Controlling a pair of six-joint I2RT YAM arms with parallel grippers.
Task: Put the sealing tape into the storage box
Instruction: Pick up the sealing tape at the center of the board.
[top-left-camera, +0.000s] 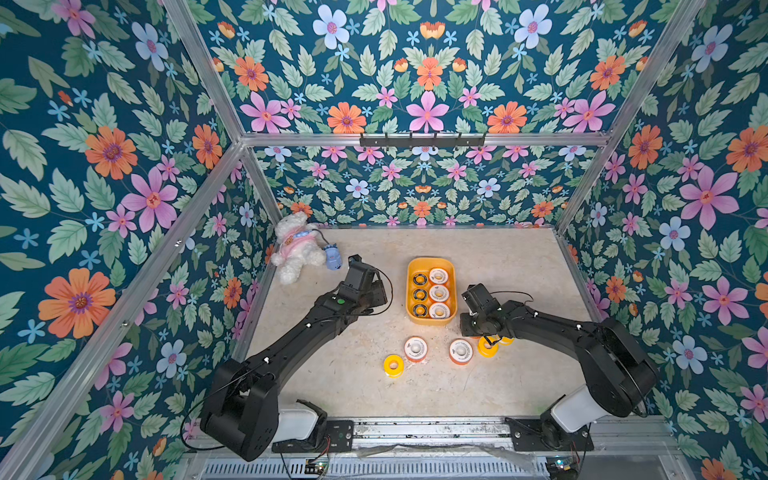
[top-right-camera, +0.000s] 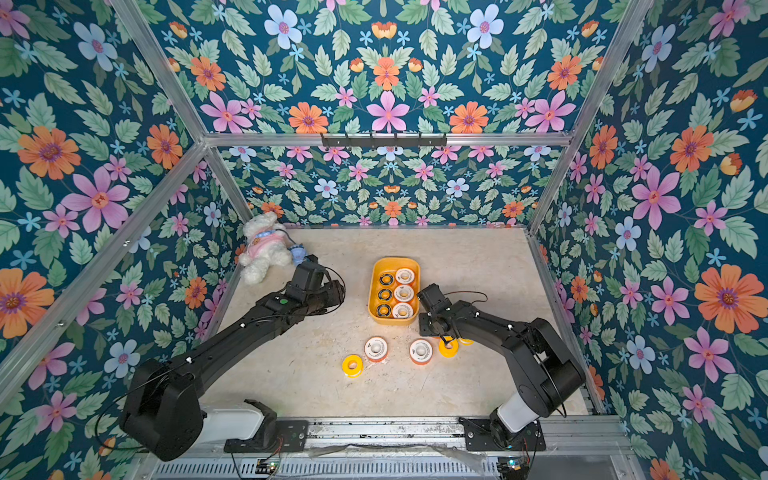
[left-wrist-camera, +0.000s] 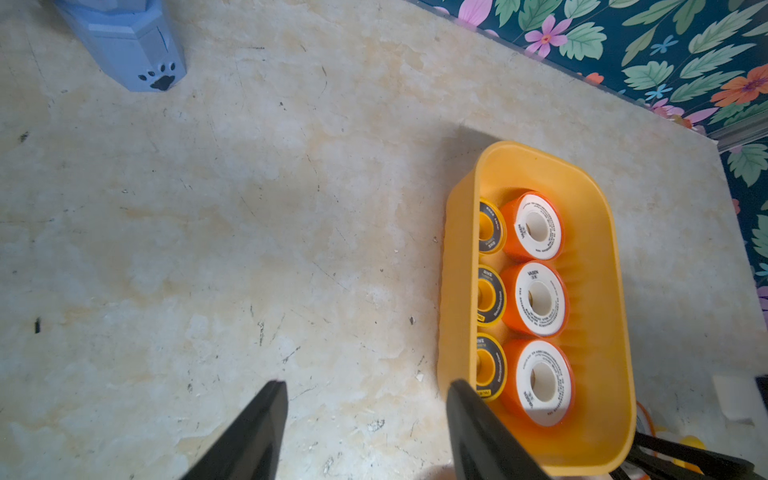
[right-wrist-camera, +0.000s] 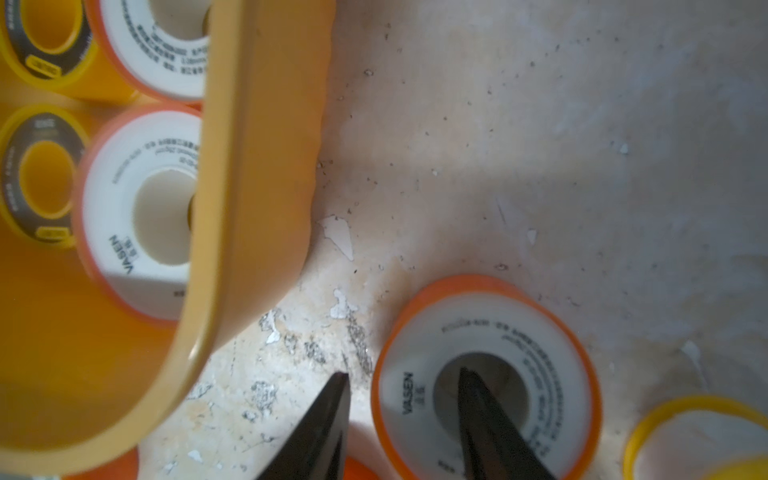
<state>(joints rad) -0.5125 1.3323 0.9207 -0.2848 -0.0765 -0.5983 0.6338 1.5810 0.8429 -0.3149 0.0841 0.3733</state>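
Observation:
The yellow storage box (top-left-camera: 430, 261) (top-right-camera: 395, 261) sits mid-table and holds three black-and-yellow spools (top-left-camera: 419, 295) and three white-faced ones (top-left-camera: 439, 293). Loose sealing tape lies in front of it: two white-and-orange spools (top-left-camera: 415, 348) (top-left-camera: 460, 351) and yellow ones (top-left-camera: 393, 365) (top-left-camera: 487, 346). My right gripper (right-wrist-camera: 403, 374) is open over another white-and-orange spool (right-wrist-camera: 552, 374), with one finger above its hole and the other out beyond its side, just off the box corner (right-wrist-camera: 257, 166). The arm hides that spool in both top views. My left gripper (left-wrist-camera: 365, 386) hangs open and empty beside the box's left wall (left-wrist-camera: 457, 249).
A white plush toy (top-left-camera: 297, 247) and a small blue object (left-wrist-camera: 124, 41) lie at the back left corner. Floral walls close in the table on three sides. Both arm bases stand along the front rail.

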